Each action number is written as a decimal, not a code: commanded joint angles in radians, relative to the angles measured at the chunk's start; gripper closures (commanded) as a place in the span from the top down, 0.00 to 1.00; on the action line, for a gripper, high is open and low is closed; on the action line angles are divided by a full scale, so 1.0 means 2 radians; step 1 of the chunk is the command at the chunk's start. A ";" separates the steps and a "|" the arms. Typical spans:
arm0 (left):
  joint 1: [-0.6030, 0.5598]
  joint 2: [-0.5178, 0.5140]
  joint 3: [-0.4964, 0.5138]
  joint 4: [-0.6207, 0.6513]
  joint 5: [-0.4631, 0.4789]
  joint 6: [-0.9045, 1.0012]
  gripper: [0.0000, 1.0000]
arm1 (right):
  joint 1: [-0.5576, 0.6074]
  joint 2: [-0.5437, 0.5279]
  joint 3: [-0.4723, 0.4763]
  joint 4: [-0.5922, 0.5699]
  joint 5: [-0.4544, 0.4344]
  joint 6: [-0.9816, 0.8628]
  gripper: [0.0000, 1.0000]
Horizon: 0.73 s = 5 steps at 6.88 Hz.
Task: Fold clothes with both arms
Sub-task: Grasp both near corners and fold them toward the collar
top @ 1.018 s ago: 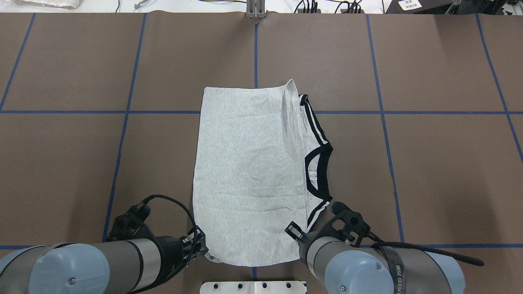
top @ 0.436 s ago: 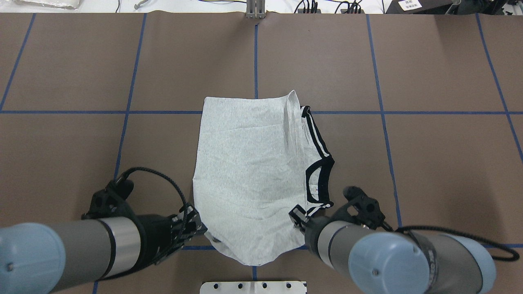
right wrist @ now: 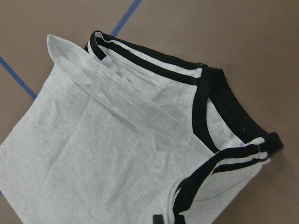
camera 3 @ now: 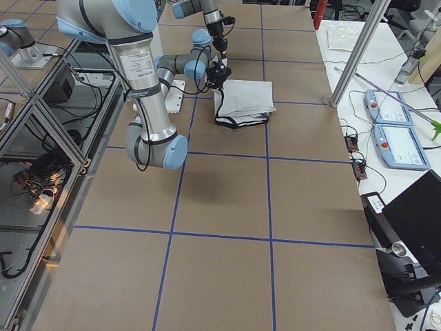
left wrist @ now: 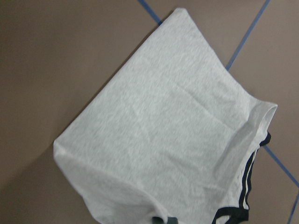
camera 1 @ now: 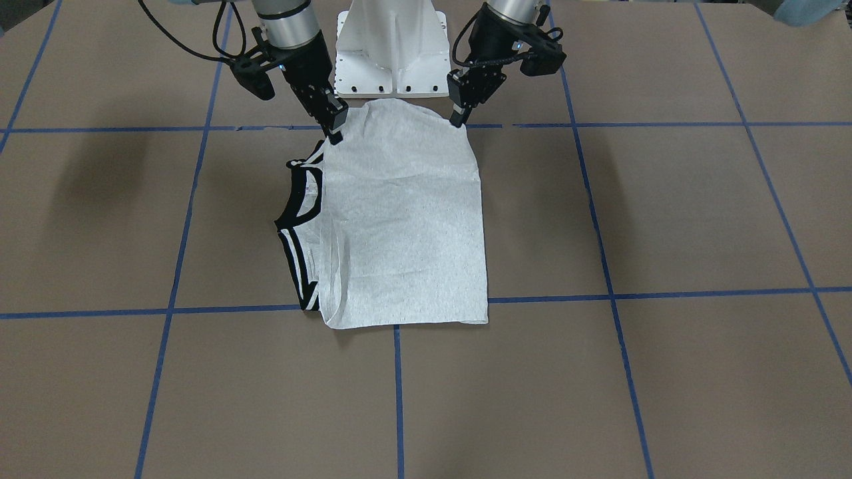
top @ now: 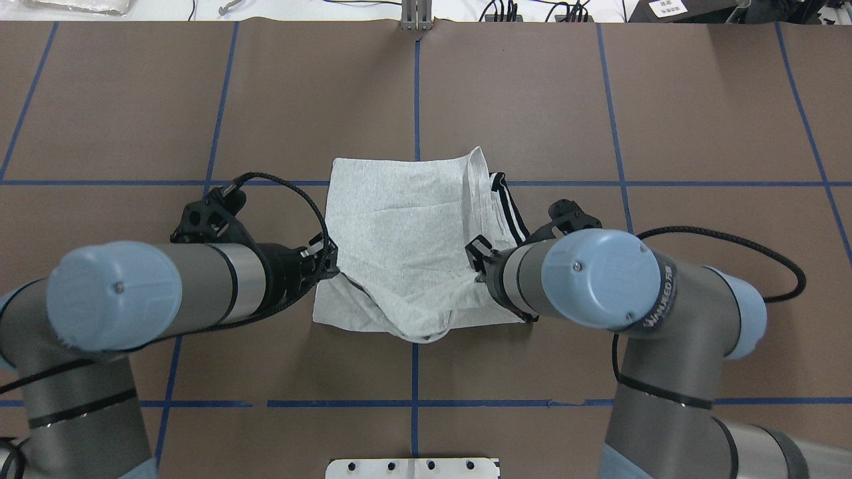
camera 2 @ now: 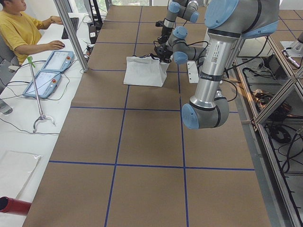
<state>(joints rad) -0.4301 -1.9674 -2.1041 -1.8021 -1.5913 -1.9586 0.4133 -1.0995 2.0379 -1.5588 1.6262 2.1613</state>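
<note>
The light grey T-shirt (top: 399,213) lies in a long folded strip on the brown table, plain side up; its cartoon face is hidden. Black-and-white stripes (top: 509,213) and the black collar (camera 1: 287,199) show on its right side. My left gripper (top: 331,261) is shut on the near left corner. My right gripper (top: 478,266) is shut on the near right corner by the collar. The near hem hangs sagging between them above the cloth. In the front-facing view the left gripper (camera 1: 458,116) and right gripper (camera 1: 335,130) pinch the same corners. The wrist views show the shirt (left wrist: 163,130) and collar (right wrist: 205,107) below.
The white pedestal base (top: 413,468) stands at the near table edge. Blue tape lines (top: 416,86) cross the brown table cover. An operator (camera 2: 19,28) sits with teach pendants (camera 2: 47,71) on a side bench beyond a metal pole (camera 2: 71,33).
Both grippers have lifted the shirt's near corners and carried them away from the base toward the far edge. The near hem now sags between them over the lower part.
</note>
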 commanded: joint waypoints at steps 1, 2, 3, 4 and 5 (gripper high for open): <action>-0.055 -0.039 0.084 -0.020 -0.017 0.055 0.00 | 0.054 0.036 -0.065 0.000 0.029 -0.043 0.00; -0.068 -0.041 0.109 -0.052 -0.018 0.056 0.00 | 0.070 0.056 -0.099 0.000 0.039 -0.063 0.00; -0.073 -0.051 0.144 -0.080 -0.020 0.056 0.00 | 0.077 0.073 -0.128 0.006 0.040 -0.071 0.00; -0.077 -0.064 0.178 -0.107 -0.020 0.056 0.00 | 0.085 0.086 -0.169 0.045 0.041 -0.071 0.00; -0.085 -0.078 0.220 -0.142 -0.020 0.055 0.00 | 0.105 0.106 -0.237 0.092 0.053 -0.096 0.00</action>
<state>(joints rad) -0.5839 -2.0932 -1.7537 -2.0118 -1.6302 -1.8479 0.5859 -0.9298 1.6967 -1.4680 1.7121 2.0088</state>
